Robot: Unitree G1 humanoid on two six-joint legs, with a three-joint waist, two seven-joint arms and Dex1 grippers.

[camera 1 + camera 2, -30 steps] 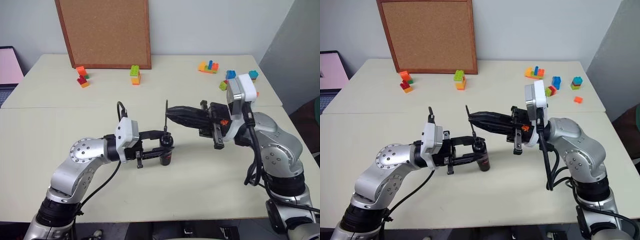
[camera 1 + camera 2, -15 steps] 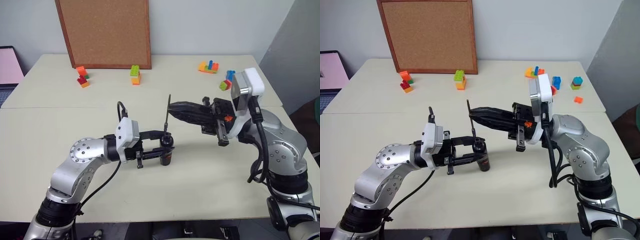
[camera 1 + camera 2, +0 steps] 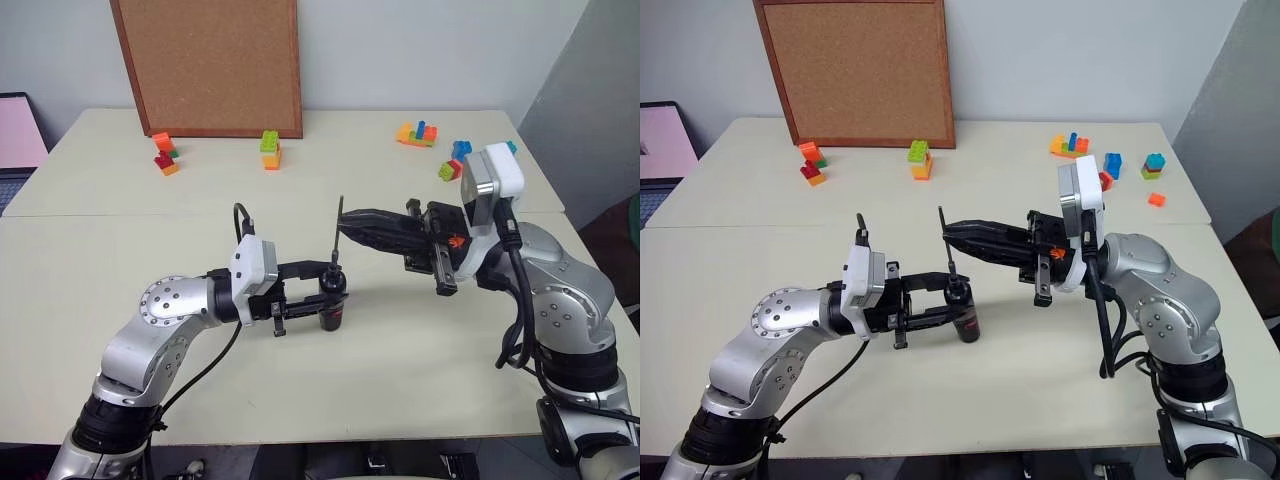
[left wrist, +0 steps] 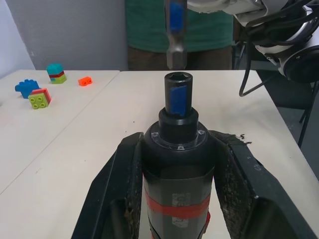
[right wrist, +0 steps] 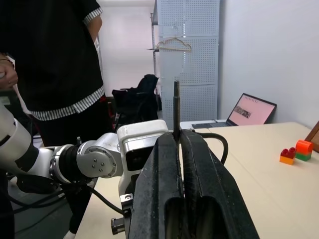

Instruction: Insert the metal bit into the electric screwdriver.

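Left tool (image 3: 318, 303) clamps the rigid electric screwdriver (image 3: 332, 303) upright above the desk (image 3: 400, 360), socket upward, while the right tool (image 3: 345, 222), pinched mid-shaft on the stiff, thin, probably slippery metal bit (image 3: 337, 232), holds it just above.

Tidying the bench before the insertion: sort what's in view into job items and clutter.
Job:
- metal bit, pinched in right claw
- electric screwdriver, gripped upright by left claw

Clutter:
- toy bricks across the table's far side
- cork board
- laptop
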